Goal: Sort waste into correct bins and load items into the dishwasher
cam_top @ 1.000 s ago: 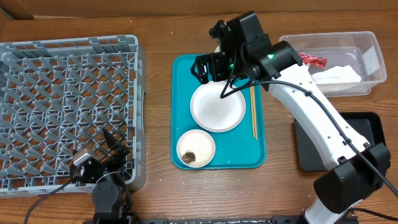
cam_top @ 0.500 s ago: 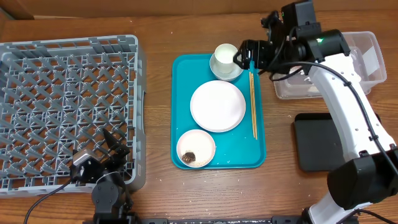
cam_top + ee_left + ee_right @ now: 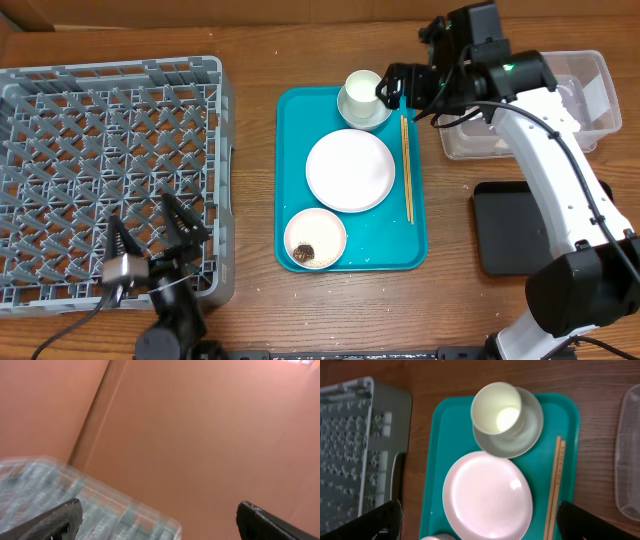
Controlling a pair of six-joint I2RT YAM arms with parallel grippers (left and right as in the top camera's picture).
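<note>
The dishwasher, a grey lattice rack, fills the left side. On a teal tray lie a white plate, a cup standing in a bowl, and a second bowl holding a brown food scrap. My right gripper hangs open beside the cup, empty. From its wrist I look down on the cup and plate between wide fingers. My left gripper stands open above the rack's front edge. The clear tub is partly hidden by my right arm.
Wooden chopsticks lie along the teal tray's right side. A shallow black tray sits on the table below the clear tub. The left wrist view shows only a blurred rack corner and brown surface.
My right arm swung from over the plate to the tray's top right corner, then held. The left gripper rose over the rack's front edge.
</note>
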